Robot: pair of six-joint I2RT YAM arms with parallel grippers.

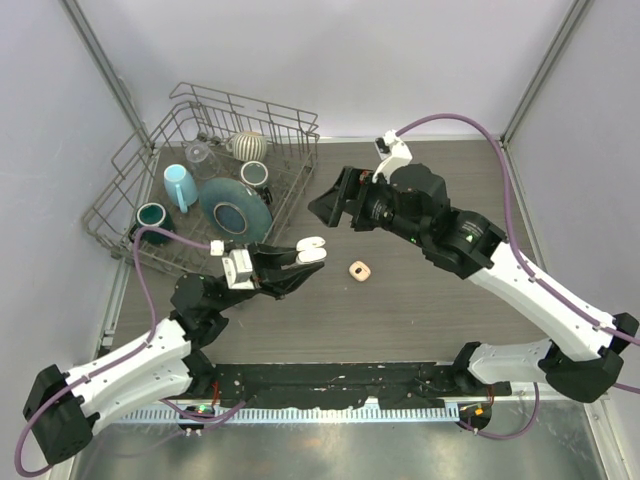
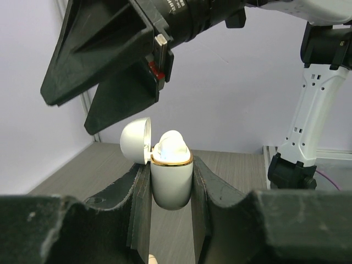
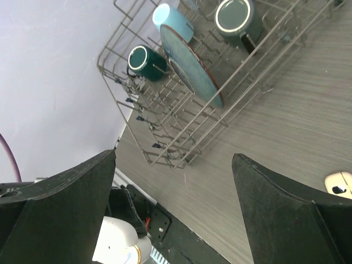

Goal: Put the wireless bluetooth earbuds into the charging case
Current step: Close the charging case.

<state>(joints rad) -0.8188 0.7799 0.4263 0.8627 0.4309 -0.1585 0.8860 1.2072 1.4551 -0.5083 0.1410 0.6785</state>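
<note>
Pinching the case (image 2: 171, 186) by its sides, your left hand (image 1: 298, 265) holds it upright above the middle part of the desk (image 1: 420, 310). The lid (image 2: 135, 140) is tipped back, so the mouth faces up for loading from above. One white earbud (image 2: 171, 146) shows seated inside. Glare hides whether a second sits beside it, so judge the task as partly done at best.

One small beige piece (image 1: 360, 270) lies alone mid-desk, just right of the case. You cannot tell what it is from here.

Your right hand (image 1: 330, 205) hangs beyond and above the case, fingers spread wide with nothing between them. It seems poised to drop onto the case or the beige piece.

At the far-left corner sits one wire rack (image 1: 120, 205). It holds two dark teal cups (image 1: 152, 216), one pale blue cup (image 1: 180, 186), one blue plate (image 1: 236, 206), one striped round pot (image 1: 250, 146) and one clear glass (image 1: 200, 153), all well apart from the work.
</note>
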